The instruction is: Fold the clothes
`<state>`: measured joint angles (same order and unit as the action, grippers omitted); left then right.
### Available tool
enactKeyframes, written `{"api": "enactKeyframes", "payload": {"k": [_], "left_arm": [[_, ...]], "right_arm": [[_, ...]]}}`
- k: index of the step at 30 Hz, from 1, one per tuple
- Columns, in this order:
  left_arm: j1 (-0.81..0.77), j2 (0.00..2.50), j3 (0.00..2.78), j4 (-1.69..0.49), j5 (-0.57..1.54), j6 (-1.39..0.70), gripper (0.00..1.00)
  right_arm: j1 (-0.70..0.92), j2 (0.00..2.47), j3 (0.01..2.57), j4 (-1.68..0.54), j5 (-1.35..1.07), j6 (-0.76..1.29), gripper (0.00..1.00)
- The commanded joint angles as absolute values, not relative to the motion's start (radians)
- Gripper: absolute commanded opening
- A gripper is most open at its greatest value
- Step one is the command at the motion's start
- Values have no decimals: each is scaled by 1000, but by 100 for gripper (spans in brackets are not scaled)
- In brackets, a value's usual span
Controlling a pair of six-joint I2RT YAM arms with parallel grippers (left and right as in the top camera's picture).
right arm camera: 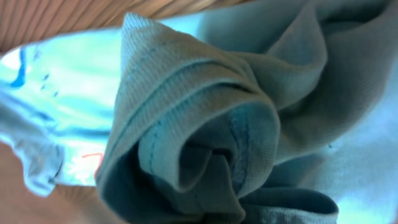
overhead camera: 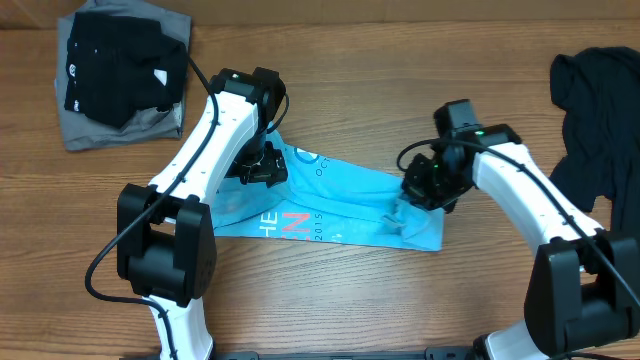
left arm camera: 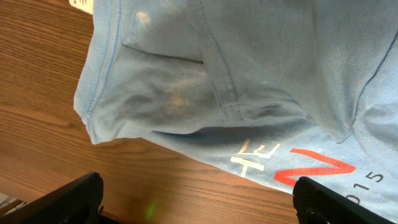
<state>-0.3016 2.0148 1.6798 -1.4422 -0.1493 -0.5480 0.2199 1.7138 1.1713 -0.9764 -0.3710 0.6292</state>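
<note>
The light-blue T-shirt (overhead camera: 335, 205) lies partly folded in a long strip at the table's middle, with its white and red lettering facing up. My left gripper (overhead camera: 262, 168) hovers over the shirt's left end. In the left wrist view it is open and empty (left arm camera: 199, 208), with bare wood between the fingers and the shirt (left arm camera: 249, 74) just beyond. My right gripper (overhead camera: 422, 192) is at the shirt's right end. In the right wrist view bunched blue fabric (right arm camera: 205, 137) fills the frame and hides the fingers, which appear shut on it.
A black garment (overhead camera: 120, 60) lies on a grey one (overhead camera: 95, 130) at the far left corner. A dark crumpled garment (overhead camera: 600, 110) lies at the right edge. The wooden table (overhead camera: 400, 60) shows around them.
</note>
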Motion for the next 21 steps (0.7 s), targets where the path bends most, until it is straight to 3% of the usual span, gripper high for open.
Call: {"api": "enactKeyframes", "payload": {"k": [1, 7, 13, 17, 18, 21], "left_arm": [[-302, 2022, 1684, -1439, -138, -546, 100], [-302, 2022, 1684, -1439, -138, -546, 100], [-302, 2022, 1684, -1439, -138, -546, 100], [-302, 2022, 1684, -1439, -138, -546, 100], [-302, 2022, 1684, -1440, -138, -546, 100], [-302, 2022, 1684, -1442, -138, -546, 100]], "right_arm": [[285, 1695, 1193, -948, -431, 650, 4], [373, 1698, 1192, -890, -406, 693, 16], [426, 1711, 1192, -837, -383, 738, 17], [439, 1720, 1192, -798, -384, 760, 24], [440, 1721, 1192, -791, -383, 760, 32], [440, 1726, 1192, -791, -383, 760, 81]]}}
